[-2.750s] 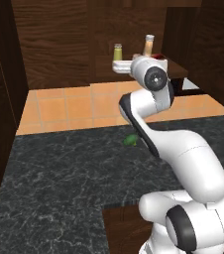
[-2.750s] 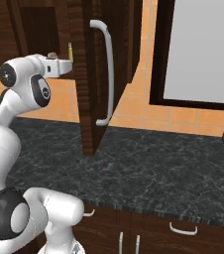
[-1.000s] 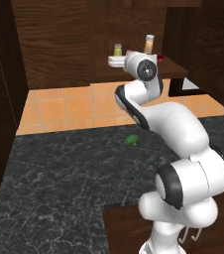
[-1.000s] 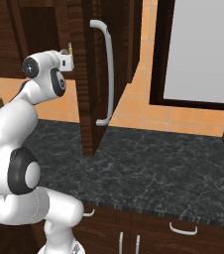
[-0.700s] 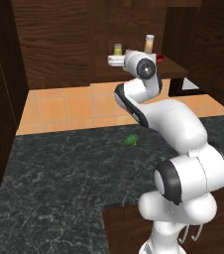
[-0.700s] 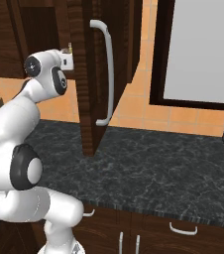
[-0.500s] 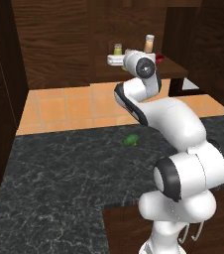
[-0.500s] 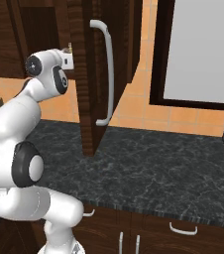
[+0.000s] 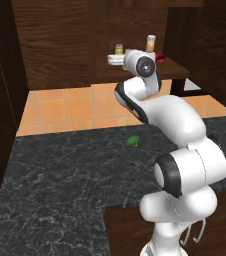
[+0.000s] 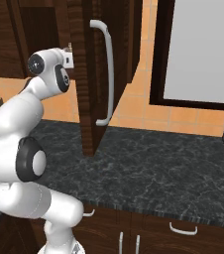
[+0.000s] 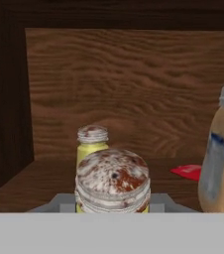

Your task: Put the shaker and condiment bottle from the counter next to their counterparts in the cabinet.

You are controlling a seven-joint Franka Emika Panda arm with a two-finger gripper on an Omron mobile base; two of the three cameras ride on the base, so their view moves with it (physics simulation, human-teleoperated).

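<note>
Dark brown wood-grain cabinet [image 11: 129, 79] fills the hand view, its shelf board running across the lower half. At bottom centre the gripper [image 11: 113, 204] is closed around a small yellow-green shaker with a mottled silvery cap [image 11: 112, 182]. Just behind it stands the matching second shaker [image 11: 92, 143]. At the right edge rises the peach-orange bottle with a white cap [image 11: 222, 156], a red bottle [image 11: 188, 171] lying beside it.

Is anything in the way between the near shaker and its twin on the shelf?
Nothing visible. The shaker sits just in front of its twin, bare shelf between them; the peach bottle stands off to one side.
</note>
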